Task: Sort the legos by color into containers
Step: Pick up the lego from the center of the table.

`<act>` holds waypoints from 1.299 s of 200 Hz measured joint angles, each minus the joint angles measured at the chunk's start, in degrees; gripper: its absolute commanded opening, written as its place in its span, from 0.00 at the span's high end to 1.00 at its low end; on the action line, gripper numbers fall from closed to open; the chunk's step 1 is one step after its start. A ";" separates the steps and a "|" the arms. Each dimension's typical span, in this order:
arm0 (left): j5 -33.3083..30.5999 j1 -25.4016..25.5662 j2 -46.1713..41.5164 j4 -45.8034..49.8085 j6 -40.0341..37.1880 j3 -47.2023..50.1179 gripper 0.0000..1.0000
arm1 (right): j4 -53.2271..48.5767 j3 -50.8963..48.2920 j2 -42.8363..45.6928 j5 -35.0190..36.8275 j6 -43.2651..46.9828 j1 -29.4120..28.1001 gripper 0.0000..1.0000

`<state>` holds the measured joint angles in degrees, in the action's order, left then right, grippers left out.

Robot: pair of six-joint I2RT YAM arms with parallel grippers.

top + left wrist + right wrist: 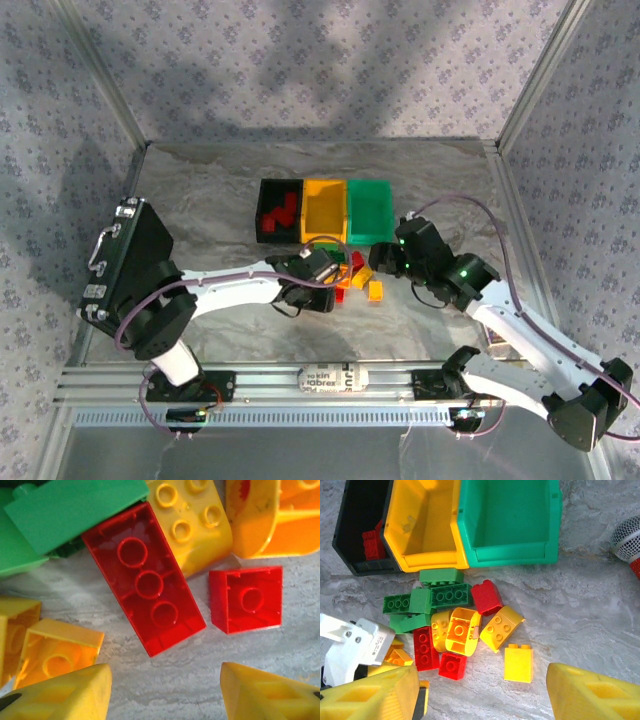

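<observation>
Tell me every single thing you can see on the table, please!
black bin: one, black, left of the row at the table's far middle.
red bricks: a few, red, inside the black bin.
yellow-orange bin: one, yellow-orange, middle of the row, looks empty.
green bin: one, green, right of the row, looks empty.
Lego pile: a dozen or more, red, yellow and green, just in front of the bins.
yellow brick: one, yellow, at the pile's near right edge.
black case: one, black with metal latches, table's left edge.
mesh-headed thing: one, silver and red, right of the green bin; maybe a microphone.
table: one, grey marbled.
left gripper: one, yellow fingers, open over the pile.
right gripper: one, yellow fingers, open, empty, near the pile.
</observation>
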<state>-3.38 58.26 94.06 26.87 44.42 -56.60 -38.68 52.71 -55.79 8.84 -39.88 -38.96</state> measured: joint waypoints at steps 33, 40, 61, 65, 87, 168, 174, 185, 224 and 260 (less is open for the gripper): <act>1.53 -1.92 1.16 -1.07 -0.04 -0.70 0.41 | -0.07 -0.76 0.02 0.02 -0.46 0.00 0.31; 1.79 -2.21 1.79 -1.27 -0.09 -1.16 0.41 | -0.07 -0.76 0.04 0.00 -0.50 0.00 0.32; 2.34 -2.84 4.02 -1.46 -0.46 -2.95 0.41 | -0.07 -0.85 0.33 0.02 -0.85 0.00 0.32; 2.36 -2.93 4.46 -1.51 -0.48 -3.28 0.41 | -0.07 -0.90 0.44 0.02 -0.87 0.00 0.32; 2.54 -3.17 5.97 -1.25 -0.92 -4.50 0.42 | -0.09 -1.49 1.31 0.04 -1.18 0.00 0.32; 1.03 -3.52 7.52 0.74 -2.64 -5.81 0.68 | -0.11 -2.67 3.39 0.44 -1.33 1.51 0.33; 0.98 -3.50 7.52 0.96 -2.82 -5.92 0.69 | -0.11 -2.75 3.39 0.44 -1.33 1.51 0.33; 0.81 -3.52 7.41 1.29 -2.91 -5.97 0.70 | -0.11 -2.89 3.39 0.44 -1.33 1.60 0.33; -1.51 -3.52 1.81 4.09 -2.95 -4.42 0.70 | -0.11 -3.15 3.52 0.44 -1.31 1.73 0.33; -3.08 -4.74 -8.68 7.43 -4.98 -5.57 0.70 | -0.04 -4.44 4.46 0.42 -1.33 1.88 0.32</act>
<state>-6.46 53.52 85.38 34.30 39.44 -62.17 -38.72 48.27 -51.33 9.26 -41.21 -37.08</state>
